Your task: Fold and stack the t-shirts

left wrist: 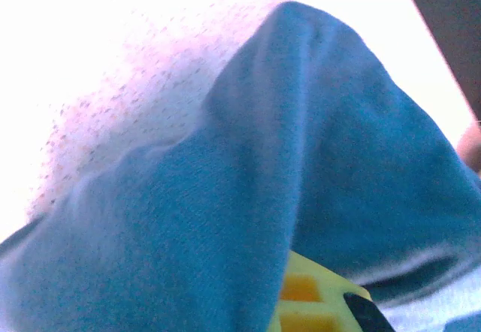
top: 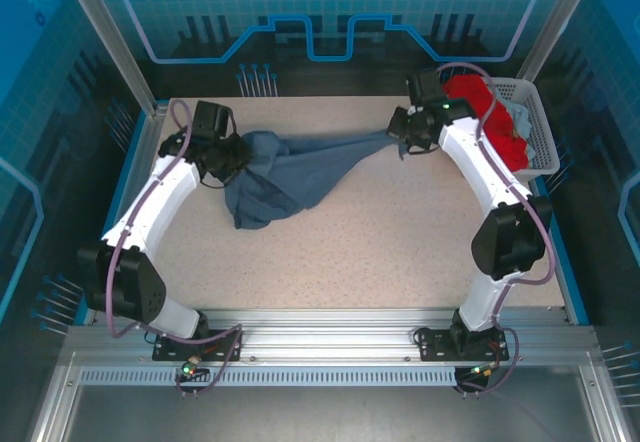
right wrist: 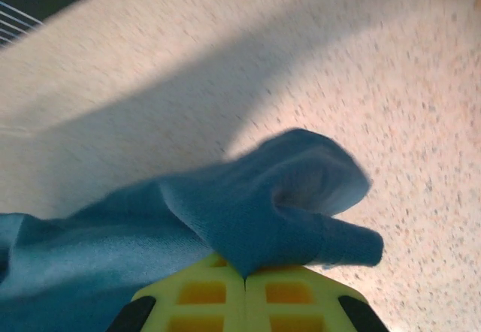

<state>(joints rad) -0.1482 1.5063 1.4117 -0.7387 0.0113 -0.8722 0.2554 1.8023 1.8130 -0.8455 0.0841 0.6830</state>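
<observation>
The slate-blue t-shirt (top: 290,177) hangs stretched between my two grippers over the back of the table, its bulk sagging down to the tabletop on the left. My left gripper (top: 238,154) is shut on the shirt's left end. In the left wrist view the blue cloth (left wrist: 225,197) drapes over the jaws, and one yellow finger (left wrist: 312,302) pokes out beneath it. My right gripper (top: 398,140) is shut on the right end; its yellow jaws (right wrist: 246,278) meet with a bunched tip of the shirt (right wrist: 278,204) pinched between them. The red t-shirt (top: 490,112) lies in the basket.
A white perforated basket (top: 541,127) stands at the back right corner, behind my right arm, with some grey-blue cloth in it as well. The speckled beige tabletop (top: 380,242) stretches in front of the hanging shirt. Metal posts and blue panels enclose the table.
</observation>
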